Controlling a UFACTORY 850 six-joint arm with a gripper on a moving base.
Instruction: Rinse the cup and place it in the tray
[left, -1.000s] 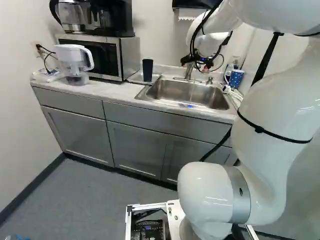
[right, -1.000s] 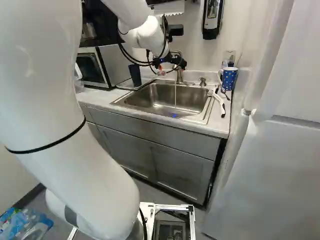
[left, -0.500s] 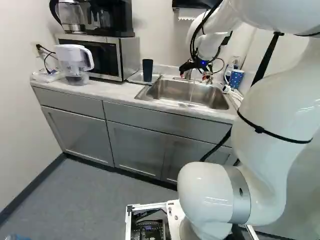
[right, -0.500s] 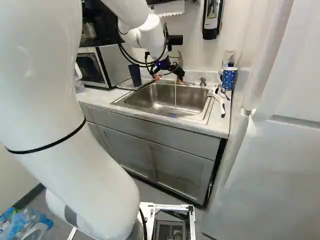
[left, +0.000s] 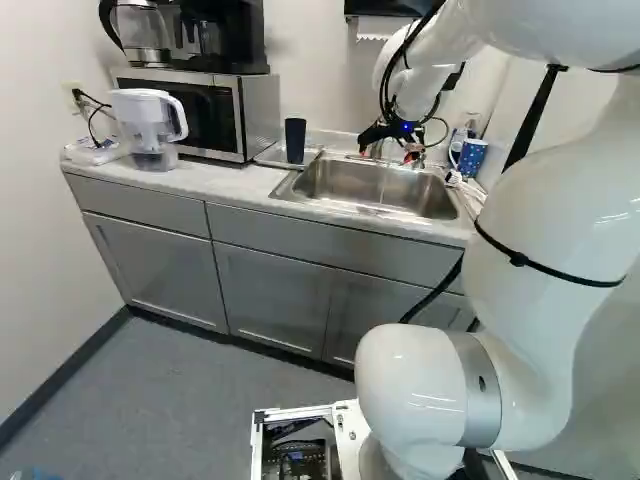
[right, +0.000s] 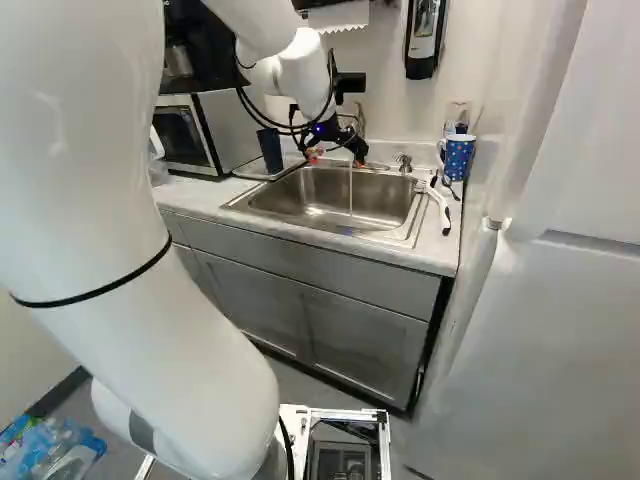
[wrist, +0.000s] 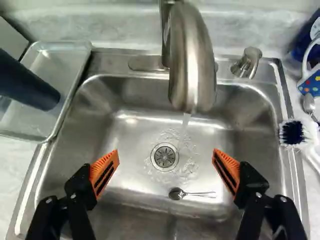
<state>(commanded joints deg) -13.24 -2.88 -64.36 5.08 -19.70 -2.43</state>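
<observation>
My gripper (right: 337, 157) hangs over the back of the sink (right: 240, 203), near the faucet. The wrist view shows the gripper (wrist: 166, 154) open, its orange-padded fingers wide apart above the basin with nothing between them. A dark blue cup (left: 295, 140) stands in the clear tray (left: 262, 155) beside the sink. Seen from the wrist, the cup (wrist: 30, 85) is beyond one finger, within the rim of the tray (wrist: 70, 107). Water runs from the faucet (wrist: 192, 60) into the basin, by the drain (wrist: 164, 156). A spoon (wrist: 192, 194) lies in the basin.
A spotted blue mug (right: 457, 157) and a white brush (right: 435, 200) are on the counter at the sink's other side. The faucet handle (wrist: 247, 62) stands behind the basin. A microwave (left: 200, 110) and a white-topped pitcher (left: 147, 125) stand beyond the tray.
Over the last second my gripper has turned and tilted above the sink, its two fingers now showing farther apart in the base views. The base has not moved; cup and tray stay where they were.
</observation>
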